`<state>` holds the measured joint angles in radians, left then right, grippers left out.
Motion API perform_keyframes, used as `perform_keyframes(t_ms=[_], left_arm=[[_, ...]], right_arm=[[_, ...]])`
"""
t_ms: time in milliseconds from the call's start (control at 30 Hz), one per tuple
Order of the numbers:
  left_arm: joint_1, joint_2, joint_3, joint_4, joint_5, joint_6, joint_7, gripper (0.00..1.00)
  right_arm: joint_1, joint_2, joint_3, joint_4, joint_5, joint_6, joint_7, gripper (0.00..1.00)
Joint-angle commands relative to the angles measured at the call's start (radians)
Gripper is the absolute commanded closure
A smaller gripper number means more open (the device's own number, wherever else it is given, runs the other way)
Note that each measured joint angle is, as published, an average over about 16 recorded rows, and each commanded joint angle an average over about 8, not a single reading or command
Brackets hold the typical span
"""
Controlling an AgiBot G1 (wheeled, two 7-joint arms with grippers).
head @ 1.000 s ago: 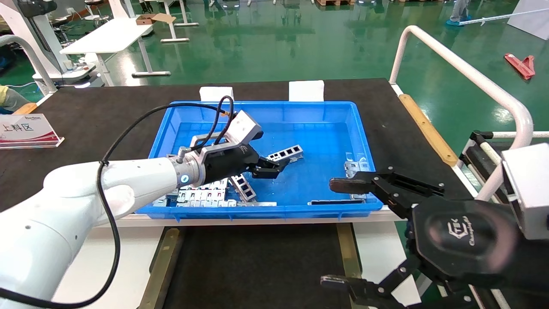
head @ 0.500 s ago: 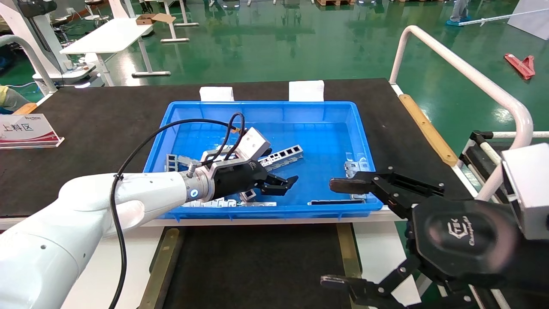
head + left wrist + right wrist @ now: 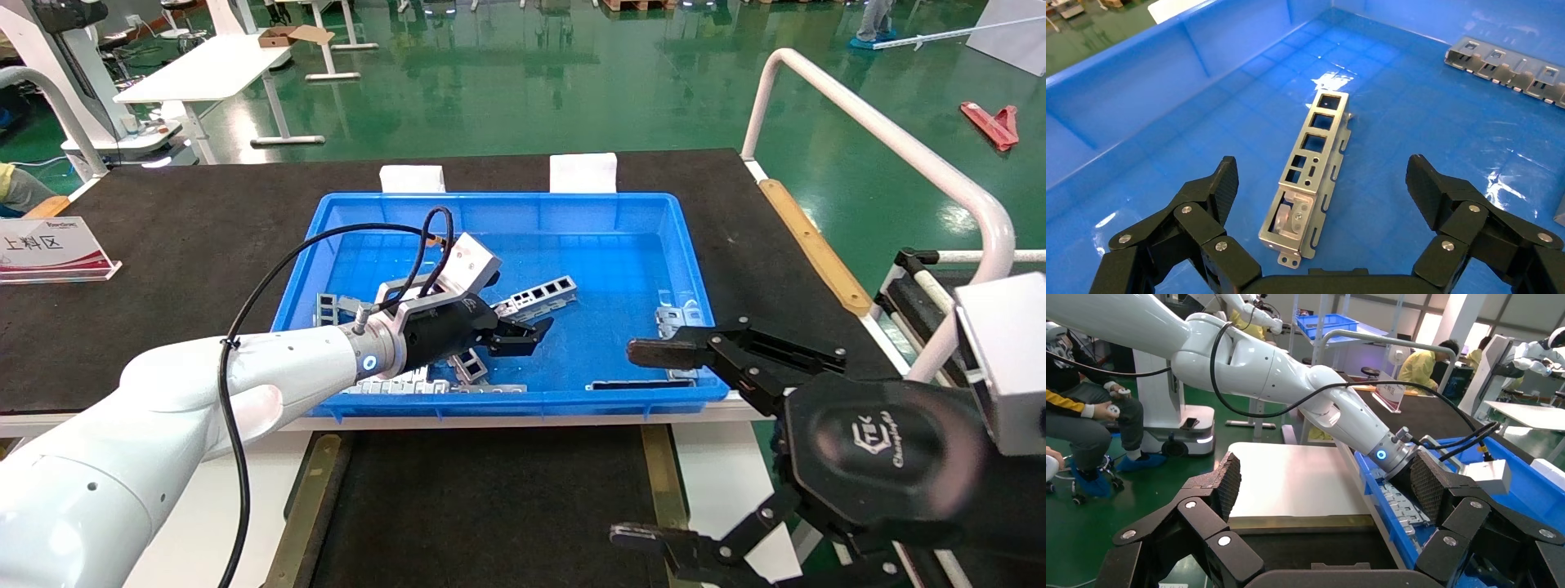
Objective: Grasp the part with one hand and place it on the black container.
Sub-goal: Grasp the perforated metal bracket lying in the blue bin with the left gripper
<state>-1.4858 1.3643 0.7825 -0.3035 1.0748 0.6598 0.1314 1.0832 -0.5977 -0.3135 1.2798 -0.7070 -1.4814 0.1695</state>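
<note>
Left gripper point(image 3: 1324, 187) gapes over the part point(image 3: 1310, 174) in the blue crate point(image 3: 695, 278), other brackets point(image 3: 384, 377) nearby; parked right gripper point(image 3: 645, 445), spread wide, reads "Changingtek".

Metal on glossy plastic
Between the left gripper's point(image 3: 1324, 184) matt black fingers point(image 3: 1210, 190), the part point(image 3: 1312, 165) is dull silver-grey sheet metal; the blue crate point(image 3: 1168, 92) beneath shines wet-glossy.

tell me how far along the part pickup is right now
Nothing is placed yet: the black container is bare. In hand: the left gripper is open inside the blue crate, its fingers straddling the part, which lies flat on the crate floor. Left: close, lift, carry and set it down. The right gripper is parked open beside the crate.
</note>
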Motion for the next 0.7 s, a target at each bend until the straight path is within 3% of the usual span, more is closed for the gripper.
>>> perform_keyframes(t_ms=[33, 700], left_arm=[[0.002, 0.000, 0.012, -0.002, -0.012, -0.007, -0.003, 1.00], [0.031, -0.002, 0.112, -0.018, -0.115, -0.052, -0.010, 1.00]], right_arm=[[0.000, 0.000, 0.000, 0.000, 0.000, 0.000, 0.000, 1.00], [0.000, 0.000, -0.001, 0.000, 0.001, 0.000, 0.000, 1.00]])
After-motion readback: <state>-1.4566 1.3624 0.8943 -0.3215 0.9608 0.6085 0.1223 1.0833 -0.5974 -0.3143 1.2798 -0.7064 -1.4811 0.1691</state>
